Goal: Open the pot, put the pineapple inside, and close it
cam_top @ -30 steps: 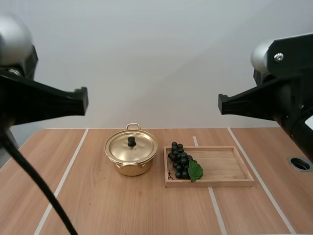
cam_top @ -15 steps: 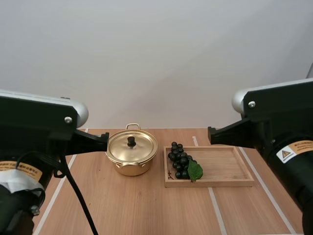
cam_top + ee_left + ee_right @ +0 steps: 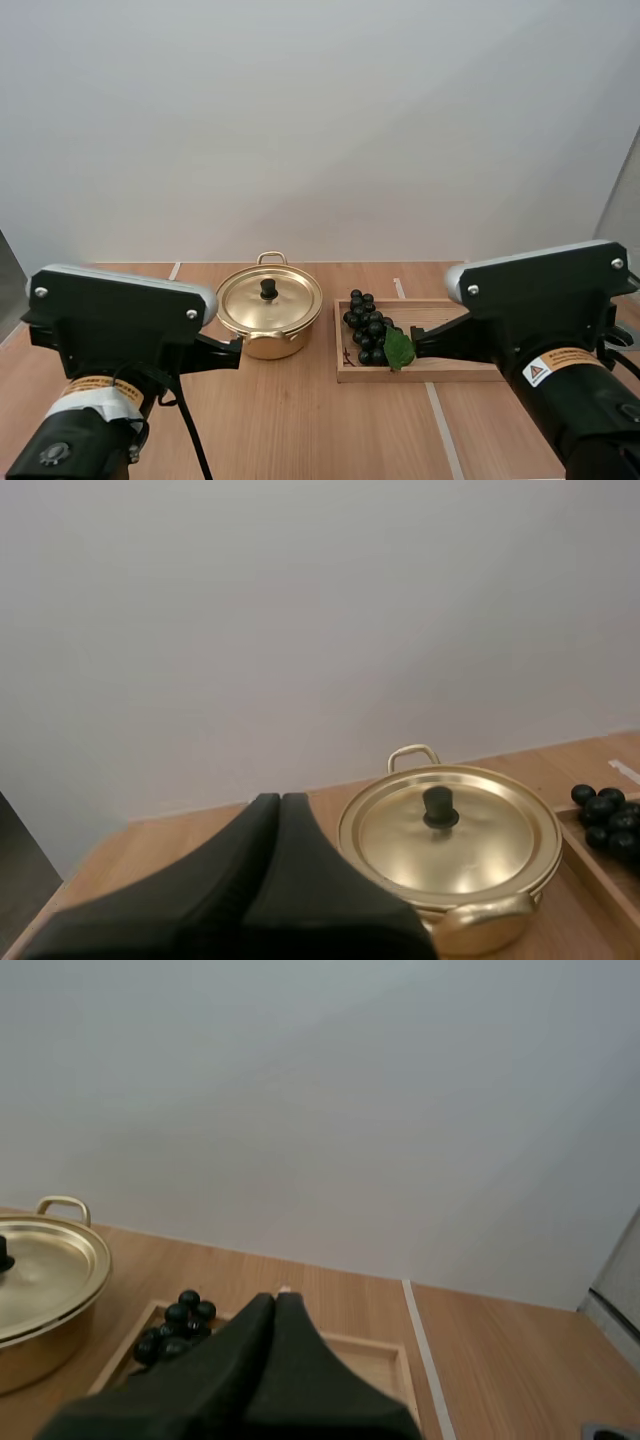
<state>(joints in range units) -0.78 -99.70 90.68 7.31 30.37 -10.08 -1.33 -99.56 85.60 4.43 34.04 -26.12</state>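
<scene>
— How is the light?
— Bright, soft and even, apparently from overhead.
— Any glare or shadows?
— A mild sheen on the lid (image 3: 288,300). Only a faint, soft-edged shadow lies under the pot (image 3: 268,343) on the table (image 3: 300,420).

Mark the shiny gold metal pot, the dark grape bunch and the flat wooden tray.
Gold metal pot (image 3: 290,300): high view, on the lid.
Dark grape bunch (image 3: 367,328): high view, middle berries.
Wooden tray (image 3: 365,375): high view, near rim.
</scene>
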